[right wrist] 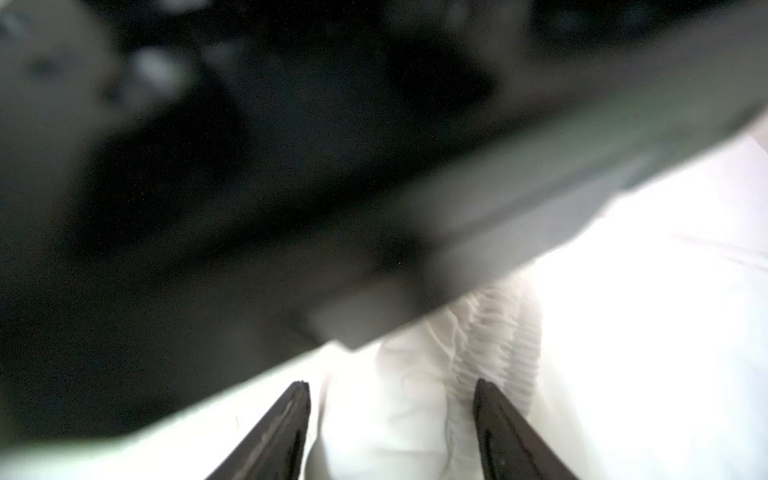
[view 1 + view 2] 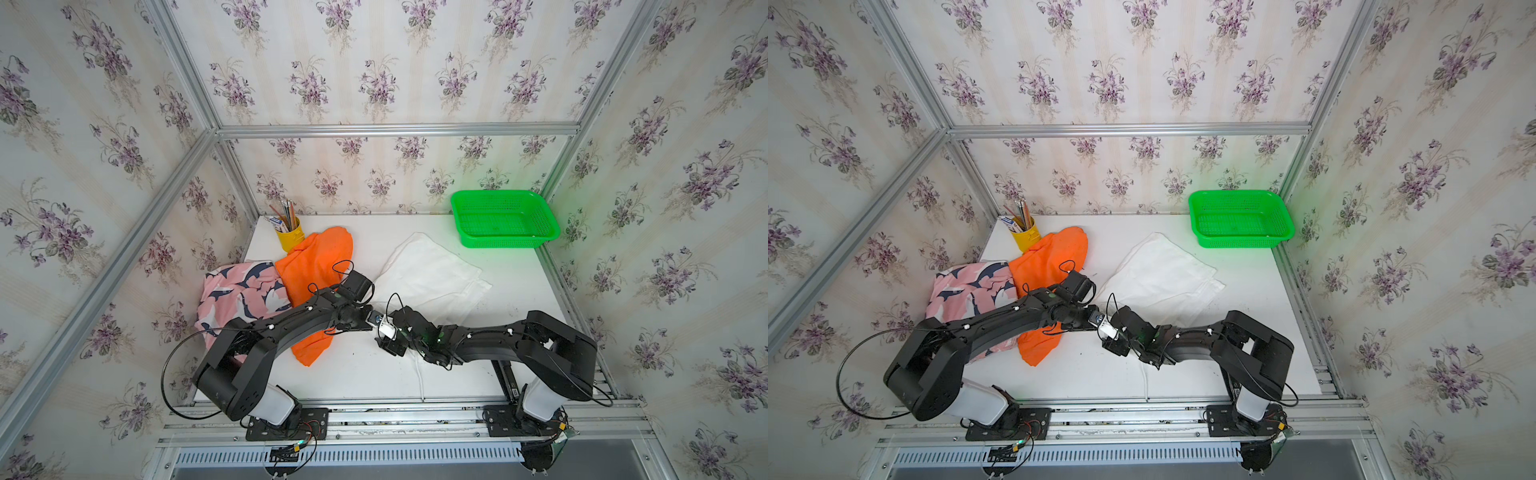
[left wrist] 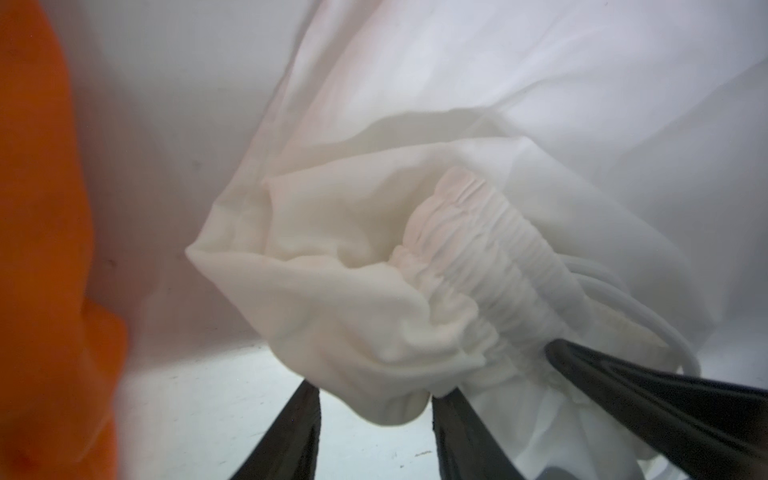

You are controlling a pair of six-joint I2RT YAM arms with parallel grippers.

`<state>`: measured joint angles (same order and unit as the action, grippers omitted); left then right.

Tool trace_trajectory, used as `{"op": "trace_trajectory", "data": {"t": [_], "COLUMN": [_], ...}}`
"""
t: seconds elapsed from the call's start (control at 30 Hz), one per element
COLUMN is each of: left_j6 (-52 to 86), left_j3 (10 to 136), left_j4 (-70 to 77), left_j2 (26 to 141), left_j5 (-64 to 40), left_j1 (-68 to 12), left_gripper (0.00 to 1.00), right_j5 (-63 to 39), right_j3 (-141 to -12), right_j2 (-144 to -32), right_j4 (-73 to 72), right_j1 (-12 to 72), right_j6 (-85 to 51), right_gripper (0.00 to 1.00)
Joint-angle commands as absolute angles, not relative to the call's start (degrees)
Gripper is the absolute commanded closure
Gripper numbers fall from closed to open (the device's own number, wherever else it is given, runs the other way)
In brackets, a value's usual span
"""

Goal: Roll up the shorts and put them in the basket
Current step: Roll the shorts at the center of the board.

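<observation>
The white shorts (image 2: 432, 278) lie spread at mid-table in both top views. Their near corner is bunched where my two grippers meet. In the left wrist view the gathered waistband (image 3: 478, 257) and a folded lump of white cloth hang at my left gripper (image 3: 380, 390), whose jaws stand apart and open. My right gripper (image 1: 390, 384) is open too, with a bulge of white cloth and the waistband (image 1: 498, 324) between its fingers. The orange shorts (image 2: 316, 266) and the pink shark-print shorts (image 2: 241, 295) lie crumpled at the left, partly under my left arm.
A green basket (image 2: 503, 243) stands at the back right corner. A yellow cup (image 2: 289, 239) of pencils sits at the back left, touching the orange shorts. A thin white cord (image 2: 419, 374) trails to the front edge. Walls close in on three sides.
</observation>
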<state>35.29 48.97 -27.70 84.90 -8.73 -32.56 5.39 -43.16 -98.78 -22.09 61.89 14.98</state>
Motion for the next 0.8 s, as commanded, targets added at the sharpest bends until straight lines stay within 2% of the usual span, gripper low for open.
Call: {"op": "trace_trajectory", "data": {"t": [0.0, 0.17, 0.4, 0.53, 0.6, 0.7, 0.77], "left_j6": [35.76, 35.86, 36.45, 36.46, 36.88, 37.34, 37.44], "left_j3": [48.70, 47.46, 47.28, 47.21, 46.64, 46.15, 45.97], "left_j4": [-26.46, -25.42, -24.32, -25.28, -25.81, -27.60, -29.29], "left_j2": [82.85, 83.59, 83.95, 82.08, 80.06, 76.38, 73.61], "left_j5": [-12.06, -12.68, -13.21, -12.43, -11.79, -10.80, -9.56], "left_j1": [-32.31, -31.81, -31.73, -30.99, -30.43, -29.65, -29.29], "left_gripper": [0.51, 0.51, 0.51, 0.51, 0.49, 0.42, 0.39], "right_j5": [7.19, 8.17, 9.12, 13.89, 16.96, 13.46, 6.67], "right_j3": [-42.01, -37.75, -37.53, -37.84, -38.62, -39.81, -41.42], "right_j2": [-99.49, -95.69, -98.34, -101.14, -101.94, -99.91, -97.89], "right_j4": [-17.73, -21.72, -21.27, -22.01, -21.33, -18.51, -14.95], "right_j1": [61.85, 62.23, 63.05, 63.27, 63.35, 63.29, 63.36], "right_j6": [14.62, 14.15, 16.39, 16.44, 16.11, 14.81, 12.50], "right_gripper": [0.37, 0.28, 0.25, 0.23, 0.31, 0.67, 0.81]}}
